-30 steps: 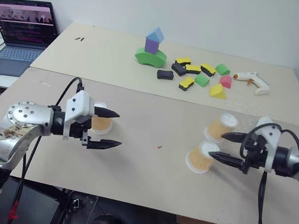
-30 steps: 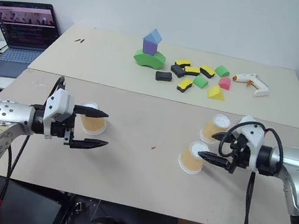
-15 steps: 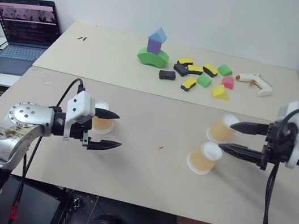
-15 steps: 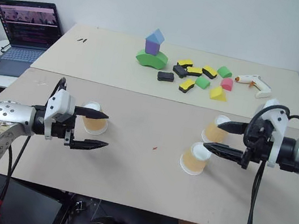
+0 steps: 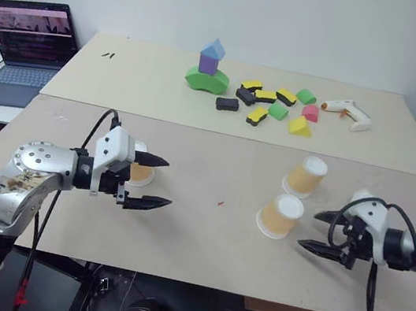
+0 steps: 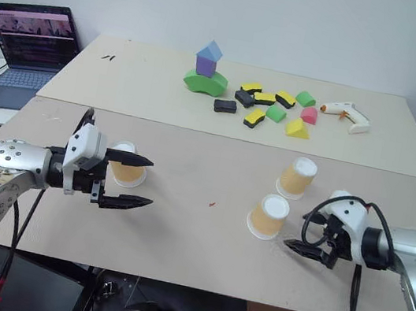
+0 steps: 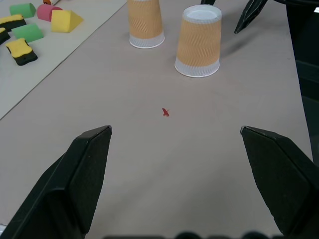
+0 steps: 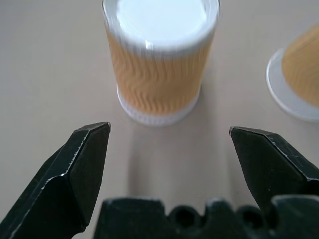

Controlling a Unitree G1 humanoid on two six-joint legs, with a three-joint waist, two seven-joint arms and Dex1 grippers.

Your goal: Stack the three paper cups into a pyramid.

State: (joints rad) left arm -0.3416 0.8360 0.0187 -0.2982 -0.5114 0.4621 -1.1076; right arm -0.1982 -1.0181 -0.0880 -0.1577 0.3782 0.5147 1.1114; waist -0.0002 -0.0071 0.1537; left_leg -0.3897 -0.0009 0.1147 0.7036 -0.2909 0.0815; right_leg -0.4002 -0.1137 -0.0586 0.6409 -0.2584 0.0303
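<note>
**On the near table: both grippers empty, no cup lifted yet**

From the head camera, the near paper cup (image 5: pixel 279 215) stands upside down on the near table (image 5: pixel 201 242), and it serves as the landmark. A second paper cup (image 5: pixel 305 176) stands just beyond it, slightly toward the robot's right, apart from it. The third paper cup (image 5: pixel 139 171) stands well off to its left, partly hidden behind the far finger of the left gripper (image 5: pixel 157 183), which is not closed on it. The right gripper (image 5: pixel 318 231) hovers just right of the landmark cup, fingers spread, gripping nothing. Far beyond lie foam blocks (image 5: pixel 268 106), a block tower (image 5: pixel 208 68) and a glue gun (image 5: pixel 347 112).

Seen from the left wrist, black fingers (image 7: pixel 79 169) stand wide apart, with both right-hand cups and a small red mark (image 7: pixel 165 112) ahead.

Seen from the right wrist, the landmark cup (image 8: pixel 159 59) sits centred ahead of the spread fingers (image 8: pixel 75 169), untouched.

I judge the pyramid unstarted: the base pair is not yet side by side. The next move seems to call for advancing the right gripper around the landmark cup and closing gently, since thin paper crushes easily.
</note>
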